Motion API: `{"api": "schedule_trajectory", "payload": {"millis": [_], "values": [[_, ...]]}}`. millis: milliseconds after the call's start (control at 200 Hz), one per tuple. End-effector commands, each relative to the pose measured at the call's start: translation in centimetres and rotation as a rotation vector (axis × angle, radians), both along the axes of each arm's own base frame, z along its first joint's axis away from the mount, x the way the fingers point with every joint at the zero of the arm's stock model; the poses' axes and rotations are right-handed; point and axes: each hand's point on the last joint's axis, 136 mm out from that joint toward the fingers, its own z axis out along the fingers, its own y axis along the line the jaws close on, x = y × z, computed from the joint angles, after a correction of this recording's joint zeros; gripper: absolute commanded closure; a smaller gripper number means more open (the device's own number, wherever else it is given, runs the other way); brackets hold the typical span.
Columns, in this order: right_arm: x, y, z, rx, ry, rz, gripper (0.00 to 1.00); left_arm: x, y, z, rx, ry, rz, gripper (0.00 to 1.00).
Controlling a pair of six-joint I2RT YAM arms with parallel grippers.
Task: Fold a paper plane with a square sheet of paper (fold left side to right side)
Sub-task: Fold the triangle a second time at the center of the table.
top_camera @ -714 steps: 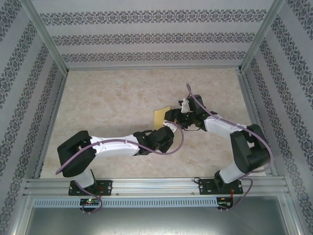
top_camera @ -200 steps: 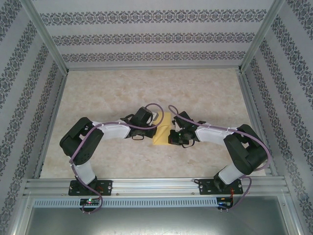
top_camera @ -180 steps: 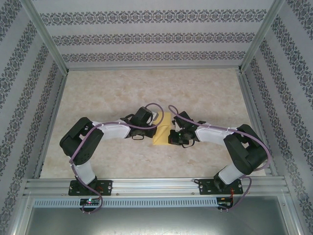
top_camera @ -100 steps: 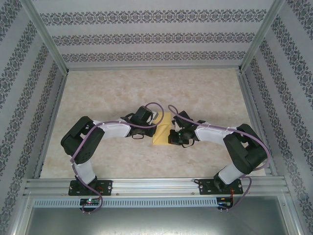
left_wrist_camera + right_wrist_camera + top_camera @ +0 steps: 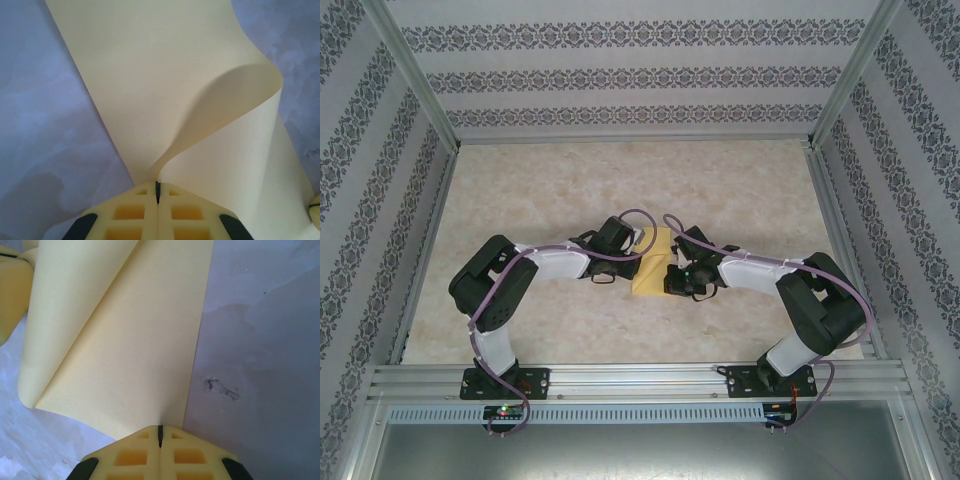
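Square sheet of paper [image 5: 651, 270]: long axis fore-aft; I hold it between left gripper [image 5: 157, 186] and right gripper [image 5: 160, 429], each pinching edge.

The sheet of paper [image 5: 150, 75] is matte and smooth on a marbled, slightly scuffed tabletop [image 5: 260, 315].

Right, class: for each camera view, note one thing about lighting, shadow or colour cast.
Top external: even, soft light with no glare, and the table looks warm beige. Left wrist: the table turns bluish, and the square sheet of paper curls, its lifted flap shaded underneath. Right wrist: the same cool cast, with a soft shadow darkening the table beside the paper.
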Motion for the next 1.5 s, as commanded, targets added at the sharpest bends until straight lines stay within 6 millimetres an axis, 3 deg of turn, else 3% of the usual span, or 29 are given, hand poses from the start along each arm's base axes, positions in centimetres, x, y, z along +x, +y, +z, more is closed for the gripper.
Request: {"api": "schedule_trajectory", "payload": {"millis": [0,345,540,899,1029,1249,1494], "values": [[-1.3,-1.3,-1.8,-0.091,0.052,0.016,1.0,0.5,0.6,-0.7,0.029,0.008,0.001,1.0],[-1.3,-1.3,-1.9,-0.096,0.052,0.018,1.0,0.5,0.7,0.8,0.019,-0.016,-0.002,1.0],[-1.0,-0.7,-1.4,-0.066,0.039,0.026,1.0,0.3,0.7,0.0,0.025,0.004,-0.007,1.0],[2.6,2.1,5.3,0.228,-0.159,-0.01,1.0,-0.2,0.8,-0.9,0.029,0.032,-0.009,1.0],[4.5,3.8,6.7,0.377,-0.208,-0.036,1.0,-0.2,0.8,-0.9,0.027,0.032,-0.01,1.0],[6.2,5.2,6.1,0.409,-0.207,-0.039,1.0,-0.2,0.7,-0.8,0.026,0.033,-0.012,1.0],[6.5,5.8,4.3,0.393,-0.177,-0.027,1.0,-0.2,0.7,-0.7,0.025,0.032,-0.012,1.0]]}}
